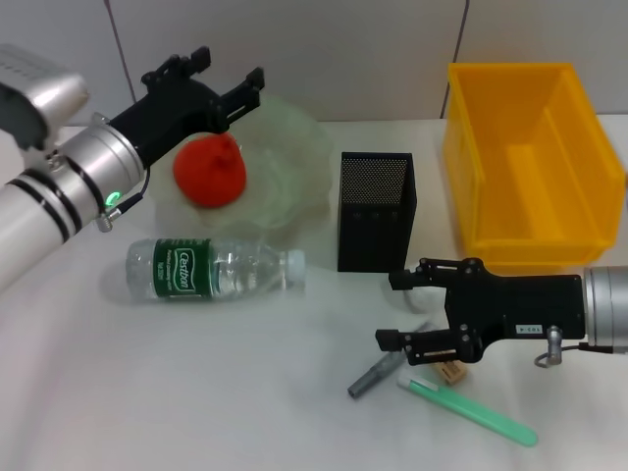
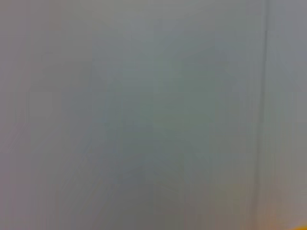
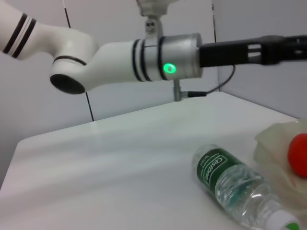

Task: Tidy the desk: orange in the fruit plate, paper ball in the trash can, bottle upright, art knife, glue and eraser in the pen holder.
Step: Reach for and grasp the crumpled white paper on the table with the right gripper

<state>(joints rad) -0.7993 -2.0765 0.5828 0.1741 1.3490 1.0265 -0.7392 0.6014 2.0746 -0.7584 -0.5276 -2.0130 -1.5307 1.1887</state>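
The orange (image 1: 209, 169) lies in the translucent fruit plate (image 1: 294, 162). My left gripper (image 1: 231, 67) is open and empty, raised just above and behind the orange. The clear bottle (image 1: 211, 270) lies on its side, cap toward the black mesh pen holder (image 1: 376, 211). My right gripper (image 1: 392, 309) is open low over the table in front of the pen holder, with a small white lump (image 1: 422, 299), perhaps the paper ball, between its fingers. A grey glue stick (image 1: 378, 373), a tan eraser (image 1: 451, 371) and a green art knife (image 1: 471, 412) lie just below it.
A yellow bin (image 1: 530, 162) stands at the back right beside the pen holder. The right wrist view shows the left arm (image 3: 144, 60) above the bottle (image 3: 235, 184), the plate (image 3: 276, 141) and the orange (image 3: 300, 155). The left wrist view shows only a blank wall.
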